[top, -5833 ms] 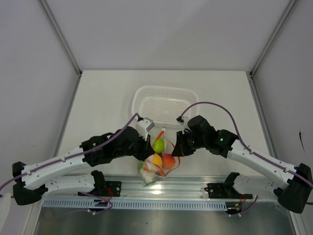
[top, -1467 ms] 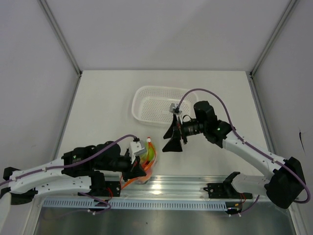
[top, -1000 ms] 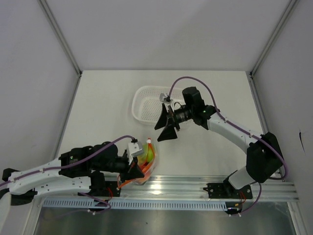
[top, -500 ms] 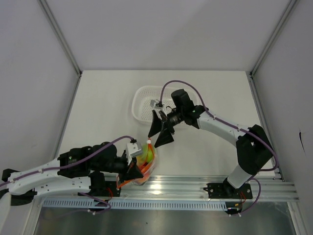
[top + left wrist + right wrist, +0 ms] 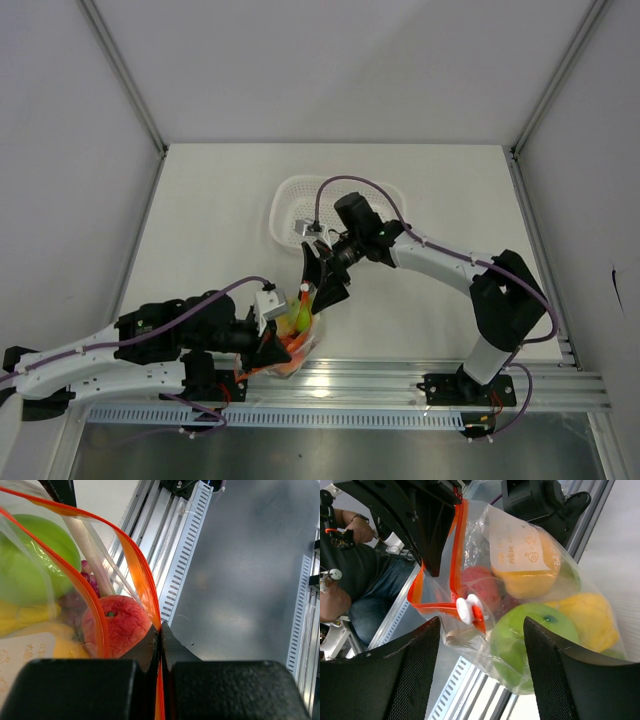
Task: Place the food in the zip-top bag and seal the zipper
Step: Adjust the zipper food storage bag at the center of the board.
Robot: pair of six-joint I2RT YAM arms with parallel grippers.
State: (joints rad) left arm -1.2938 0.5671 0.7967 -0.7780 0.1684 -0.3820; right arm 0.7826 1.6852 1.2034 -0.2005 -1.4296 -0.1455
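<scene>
**A:** What is held at the lower left of the overhead view?

**B:** The zip-top bag (image 5: 296, 338) is held there, at the near edge of the desk (image 5: 200, 230), by the left hand (image 5: 272, 346). Its fingers are pressed flat together on the zipper (image 5: 142, 580), at the corner where the two orange strips meet. In the left wrist view the strips are seen parting above that pinch, so the mouth is judged unsealed.

**A:** And where is the food found?

**B:** It is seen inside the bag: a green apple (image 5: 520, 640), a lemon (image 5: 585, 615), an orange (image 5: 525, 575), a reddish fruit (image 5: 117, 622) and dark grapes (image 5: 87, 582).

**A:** What has been changed further right?

**B:** The right hand (image 5: 322, 282) has been turned and moved a little to the left, beside the white basket (image 5: 290, 195) at upper centre, within the last second and a half. It is now spread wide just above the bag. The white slider (image 5: 469, 609) is framed between its fingers but not touched.

**A:** What is meant by that for the task?

**B:** Loading is judged done, and sealing is the step in hand. The slider is to be pinched next and drawn along the strip. A miss is possible, since the slider is small and the film floppy.
</scene>
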